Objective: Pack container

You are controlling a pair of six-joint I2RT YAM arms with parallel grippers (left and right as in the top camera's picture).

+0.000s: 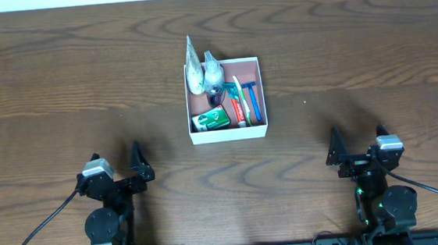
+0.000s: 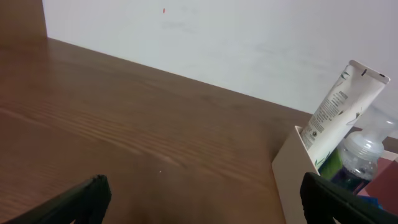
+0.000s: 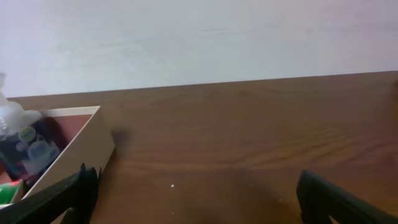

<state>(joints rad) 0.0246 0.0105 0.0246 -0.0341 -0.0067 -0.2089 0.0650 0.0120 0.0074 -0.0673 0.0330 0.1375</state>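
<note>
Overhead: the container (image 1: 229, 134) sits on the bench (image 1: 59, 80), well ahead of both arms. It lies ahead-right of the left end effector (image 1: 137, 162) and ahead-left of the right end effector (image 1: 335, 148). Inside are a white tube (image 1: 193, 70), a clear bottle (image 1: 212, 70), toothpaste (image 1: 239, 105) and a green box (image 1: 209, 121). Nothing loose is seen outside it.

Left wrist: fingers (image 2: 87, 196) spread wide, empty. Container wall ahead-right, tube leaning up over the rim.

Right wrist: fingers spread wide, empty. Container corner ahead-left.

Judgement: packing looks done. Any next move would mean reaching forward and inward to lay the tube flat.
</note>
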